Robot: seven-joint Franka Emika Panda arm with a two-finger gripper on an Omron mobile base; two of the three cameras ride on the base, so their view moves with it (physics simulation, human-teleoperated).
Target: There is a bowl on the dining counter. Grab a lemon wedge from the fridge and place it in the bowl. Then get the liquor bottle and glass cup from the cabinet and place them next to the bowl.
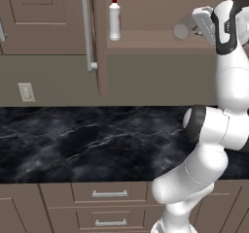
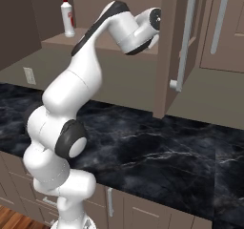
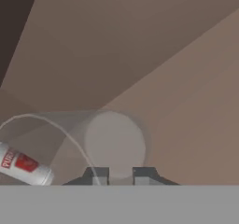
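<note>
The brown cabinet (image 1: 146,40) stands open. On its shelf my gripper (image 1: 195,29) reaches in from the right to the glass cup (image 1: 181,31). In the hand view the cup (image 3: 114,143) is right ahead, its open mouth facing me. Its thin rim curves down to my left fingertip (image 3: 96,175). The gripper (image 3: 120,176) is open, not shut on the cup's wall. The liquor bottle (image 1: 114,18), white with a red cap, stands upright further left on the shelf, apart from the cup. It shows too in the right base view (image 2: 68,15) and the hand view (image 3: 23,164).
The open cabinet door with a long silver handle (image 1: 89,28) juts out left of the bottle. Another open door with its handle (image 2: 183,37) hangs close to my wrist. A black marble counter (image 1: 97,140) runs below, over brown drawers (image 1: 109,193). A wall outlet (image 1: 26,91) sits at the left.
</note>
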